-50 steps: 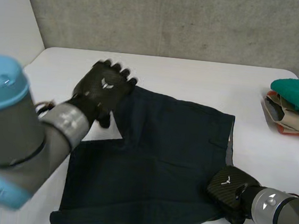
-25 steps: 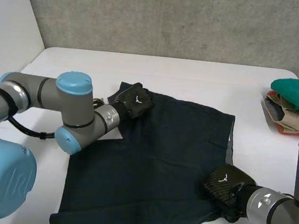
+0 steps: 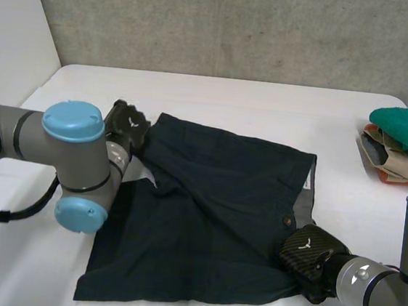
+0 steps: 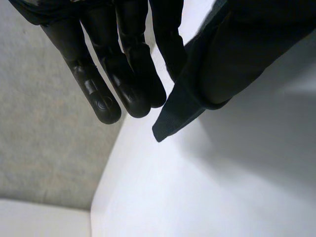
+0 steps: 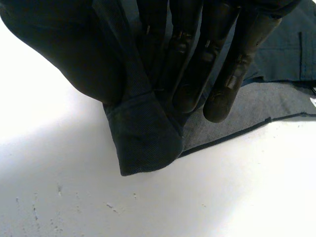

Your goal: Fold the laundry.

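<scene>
- Right hand: near waistband corner of shorts pinched between straight fingers and cloth-wrapped thumb; hem bunched just under fingertips.
- Left hand: opposite, far leg corner pinched; fingers straight and slightly spread, corner tip poking out beside fingertips.
- Between hands: shorts lying on table, creased near left hand.
- Judged step: drawing shorts flat by opposite corners ahead of folding. Best done pulling evenly, low over table, easing off once creases go.
- Count: one pair of shorts, two hands, one stack of folded laundry, well beyond right hand.
</scene>
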